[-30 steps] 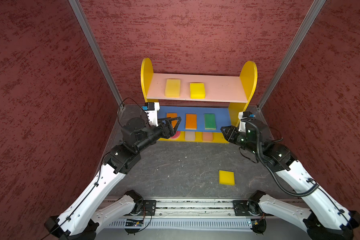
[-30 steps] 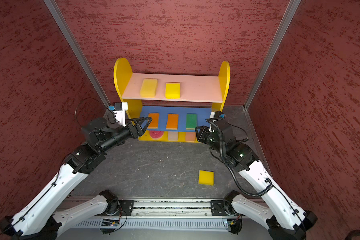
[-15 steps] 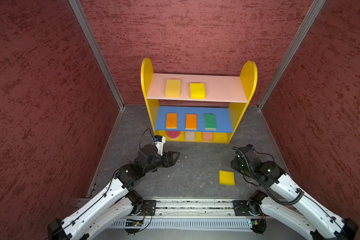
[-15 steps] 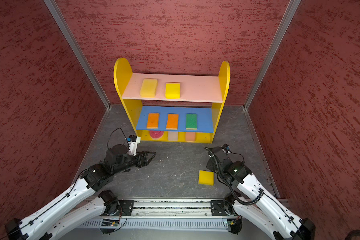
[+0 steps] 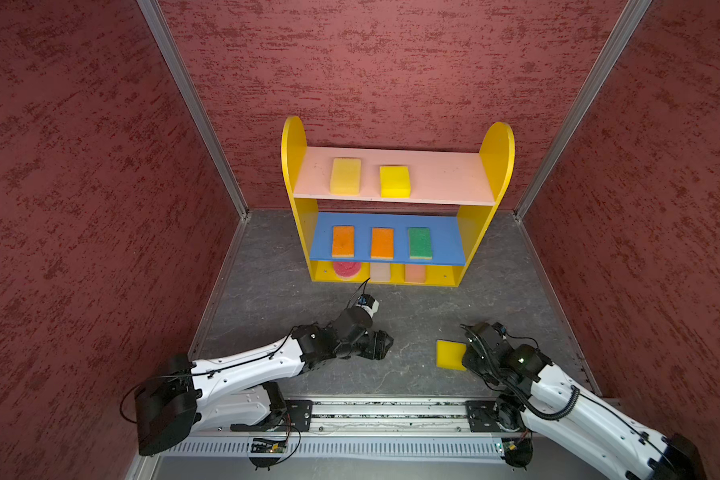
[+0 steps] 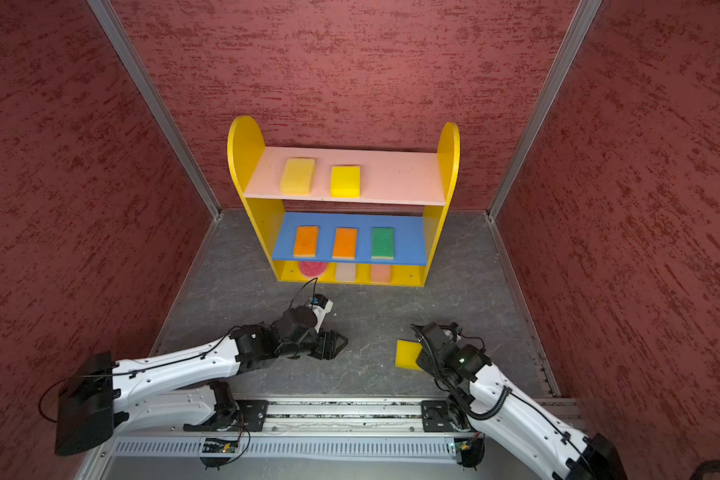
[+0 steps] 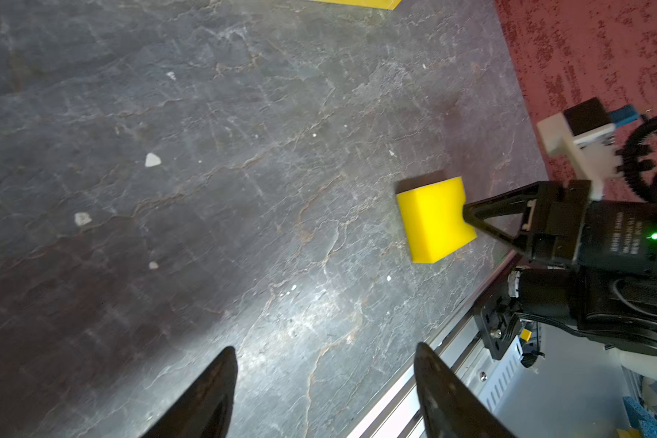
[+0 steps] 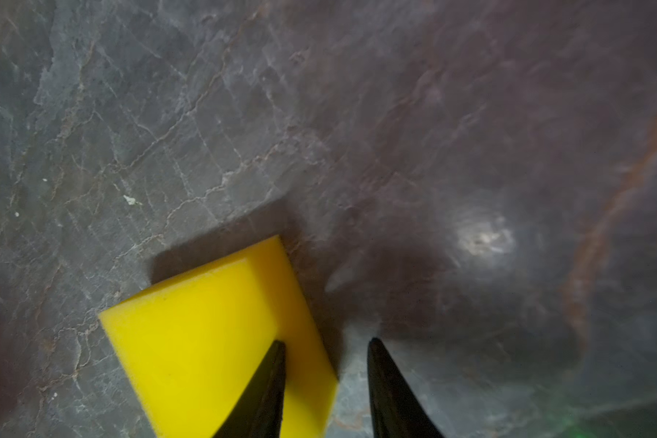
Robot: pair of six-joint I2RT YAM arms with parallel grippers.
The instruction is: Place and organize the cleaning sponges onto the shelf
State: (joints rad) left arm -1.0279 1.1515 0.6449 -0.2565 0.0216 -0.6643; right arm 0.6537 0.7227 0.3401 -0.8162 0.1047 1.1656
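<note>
Yellow square sponge on veined slate

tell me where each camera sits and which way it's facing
Both top views: high above the front rail, looking down and back at the shelf; left arm and right arm show.
Left wrist: on the left arm, low, facing across the floor toward the loose yellow sponge; the open left jaws and the right jaws show.
Right wrist: on the right arm, close above that sponge; the right jaws show, one tip over it, one beside it.
Shared: every view holds the loose yellow sponge.
</note>
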